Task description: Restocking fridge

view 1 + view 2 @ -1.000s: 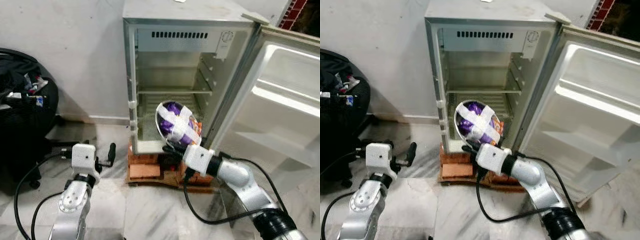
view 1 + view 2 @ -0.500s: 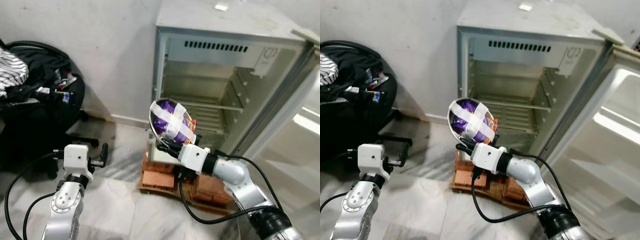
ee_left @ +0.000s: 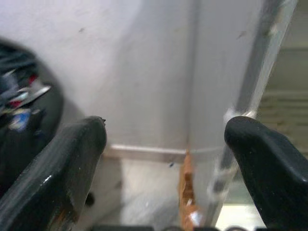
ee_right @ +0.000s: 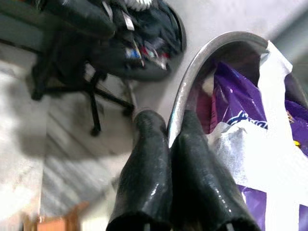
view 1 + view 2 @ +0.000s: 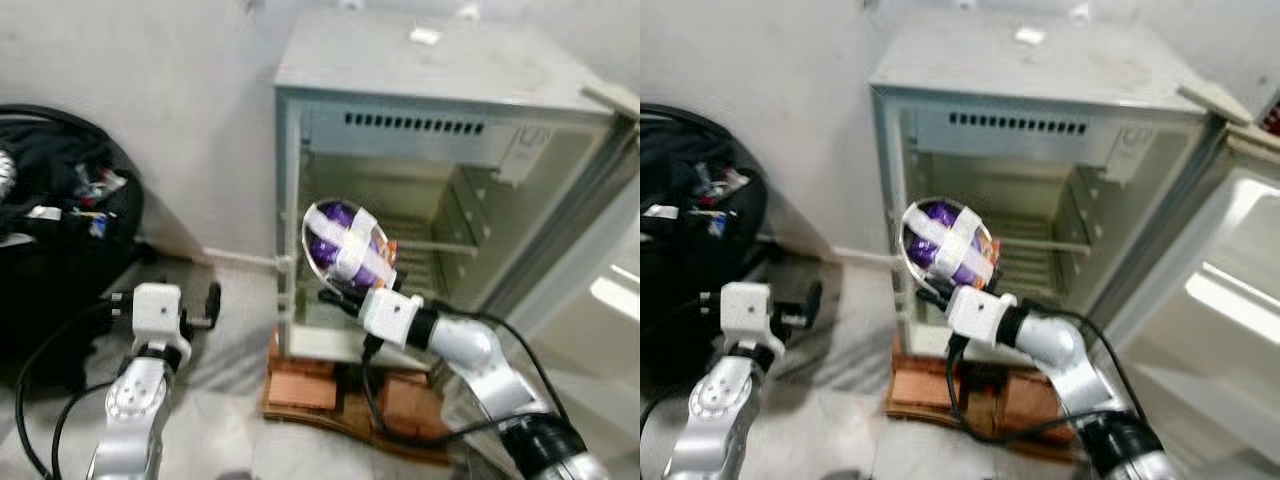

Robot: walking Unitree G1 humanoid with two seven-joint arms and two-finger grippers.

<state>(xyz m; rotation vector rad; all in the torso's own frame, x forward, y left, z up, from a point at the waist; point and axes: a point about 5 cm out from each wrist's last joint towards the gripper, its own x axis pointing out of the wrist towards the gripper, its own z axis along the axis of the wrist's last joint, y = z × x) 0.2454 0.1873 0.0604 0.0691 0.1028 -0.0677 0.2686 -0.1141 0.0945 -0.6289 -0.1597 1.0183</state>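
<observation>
Right now the right gripper (image 4: 168, 139) pinches the rim of a round metal bowl (image 5: 312, 222), its two black fingers pressed tight on either side of the thin steel edge. Purple snack packets (image 5: 332, 245) fill the bowl, strapped in by crossed bands of white tape (image 5: 352, 246). The bowl is held up on edge, its open face turned toward the camera, in front of the open compartment of a small grey refrigerator (image 5: 450, 75), at about the level of its wire shelf (image 5: 430, 246) and close to the left side of the opening. Whether the bowl has crossed the threshold cannot be told.

The fridge door (image 5: 1230, 290) stands swung wide on the robot's right, its pale inner lining facing out. The cabinet rests on a base of orange-red bricks (image 5: 300, 390) above a grey marbled floor (image 5: 220, 430). A small white scrap (image 5: 424, 36) lies on the fridge top.

The left gripper (image 3: 166, 144) is raised low at the robot's left with its fingers spread wide and nothing between them, pointing toward the white wall (image 3: 134, 62) beside the fridge's left edge. A black office chair (image 5: 50, 260) heaped with dark clothing and oddments stands further left against the wall.
</observation>
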